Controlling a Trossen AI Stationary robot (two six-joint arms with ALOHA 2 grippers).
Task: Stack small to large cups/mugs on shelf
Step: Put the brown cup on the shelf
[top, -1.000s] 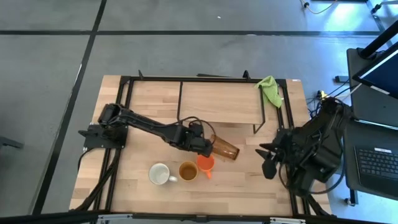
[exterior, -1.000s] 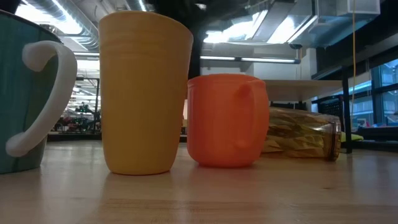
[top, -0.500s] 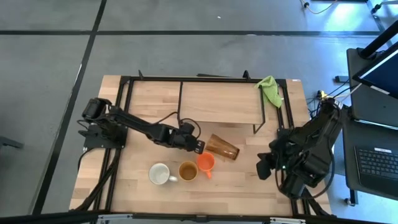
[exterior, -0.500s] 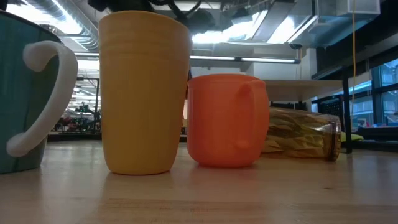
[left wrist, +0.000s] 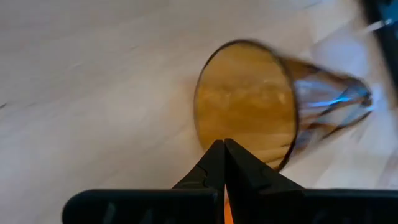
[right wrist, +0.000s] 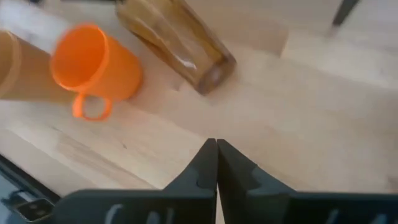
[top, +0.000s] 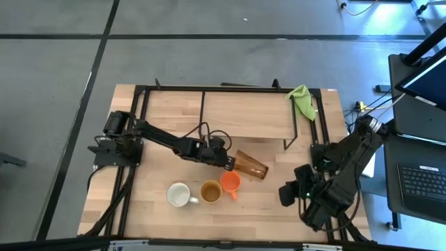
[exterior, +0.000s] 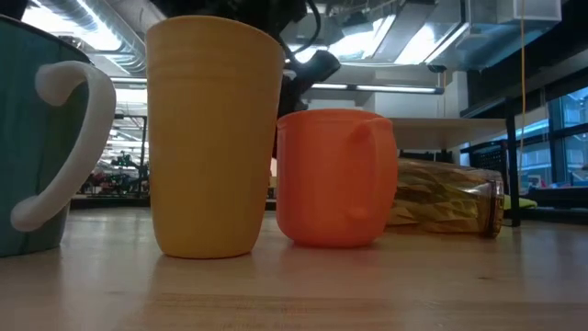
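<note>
We note the shelf [top: 244,115] carries no cups. The tumbler [top: 249,166] lies on its side on the counter [top: 160,104] in front of it. The left pincer [top: 229,164], clenched and empty, sits at its mouth; a nudge could roll it (round wall, nothing blocking) into the orange cup [top: 231,183]. Yellow mug [top: 210,191] and white mug [top: 179,194] stand alongside. Right pincer [top: 286,195] clenched, empty, near the counter's right edge.
</note>
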